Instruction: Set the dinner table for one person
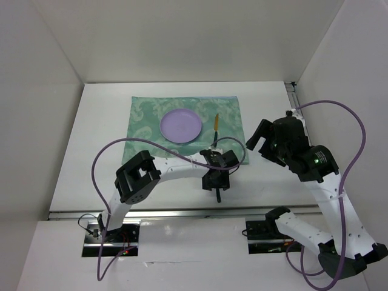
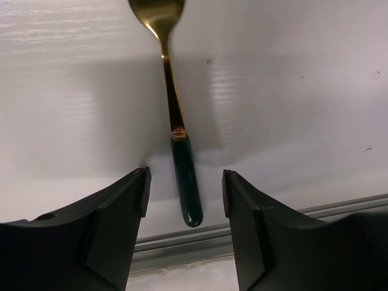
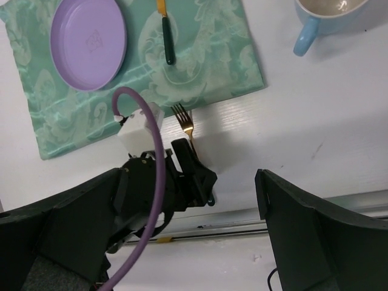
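Left hand (image 2: 185, 179): spread, straddling fork (image 2: 176, 115) handle on bench (image 2: 303, 91). Right hand (image 3: 189, 174): spread, empty.

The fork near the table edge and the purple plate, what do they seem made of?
The fork looks like metal: polished gold neck catching light, with a glossy dark green handle, perhaps enamel or plastic. The purple plate is probably plastic: even colour, dull sheen.

Plate (image 1: 181, 125) on mat (image 1: 142, 115), utensil (image 1: 216, 123) to its rt; fork (image 3: 183, 118) on table (image 1: 97, 121) before mat
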You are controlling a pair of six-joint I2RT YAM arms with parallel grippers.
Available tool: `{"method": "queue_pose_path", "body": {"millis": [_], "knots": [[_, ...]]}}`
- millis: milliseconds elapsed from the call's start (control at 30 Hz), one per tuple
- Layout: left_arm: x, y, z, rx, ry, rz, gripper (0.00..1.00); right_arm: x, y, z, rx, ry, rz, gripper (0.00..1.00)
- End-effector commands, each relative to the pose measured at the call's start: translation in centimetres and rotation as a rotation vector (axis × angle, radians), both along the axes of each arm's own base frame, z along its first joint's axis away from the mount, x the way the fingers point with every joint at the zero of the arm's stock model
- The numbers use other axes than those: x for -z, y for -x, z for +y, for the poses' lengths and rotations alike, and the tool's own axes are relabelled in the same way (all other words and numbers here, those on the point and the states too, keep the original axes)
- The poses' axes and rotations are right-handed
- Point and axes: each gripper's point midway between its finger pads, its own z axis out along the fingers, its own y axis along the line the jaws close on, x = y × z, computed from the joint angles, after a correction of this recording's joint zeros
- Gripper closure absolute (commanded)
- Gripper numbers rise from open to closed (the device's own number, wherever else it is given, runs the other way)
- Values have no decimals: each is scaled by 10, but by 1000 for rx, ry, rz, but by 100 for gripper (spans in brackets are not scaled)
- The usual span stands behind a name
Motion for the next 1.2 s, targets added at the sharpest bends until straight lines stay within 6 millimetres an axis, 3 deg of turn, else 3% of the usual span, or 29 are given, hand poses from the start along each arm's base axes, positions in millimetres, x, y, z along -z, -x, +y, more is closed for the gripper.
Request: {"method": "queue_pose_path", "body": {"millis": [0,200,233,333,367,467,600,633,733,767,867,900,1000,1033,1133,1167], "knots": [[18,9,-1,-7,-53,20,33,-12,-4,0,-7,-8,-50,0],[28,8,-1,-31,-98,39,50,-10,-4,2,-14,-13,-47,0],[28,9,-2,-29,-94,48,61,-10,-4,2,-14,-13,-47,0],[24,18,4,-25,-115,40,75,-10,-5,0,-8,-8,-50,0],[13,16,4,-27,-102,24,85,-10,-5,0,-7,-8,-50,0],[-14,20,12,-11,-105,-28,100,-10,-6,-1,-1,-2,-52,0],[-45,25,29,18,-100,-50,100,-10,-6,-3,6,3,-54,0],[-67,26,31,27,-63,-70,100,-14,-6,-3,0,8,-63,0],[-94,29,53,62,-84,-102,100,-17,-11,-3,9,11,-78,0],[-113,27,62,54,-60,-117,100,-18,-11,-5,16,16,-80,0],[-131,-1,104,14,-104,-146,100,-20,-17,-3,10,19,-94,0],[-140,-26,132,-24,-116,-172,100,-19,-21,-1,10,19,-95,0],[-152,-73,179,-25,-148,-232,100,-9,-27,3,-4,32,-65,0],[-157,-101,208,-106,-157,-247,100,-8,-32,5,-10,37,-71,0],[-155,-148,242,-103,-251,-284,100,6,-38,11,-27,40,-25,0],[-153,-164,263,-139,-282,-278,100,10,-43,13,-27,45,-13,0]]}}
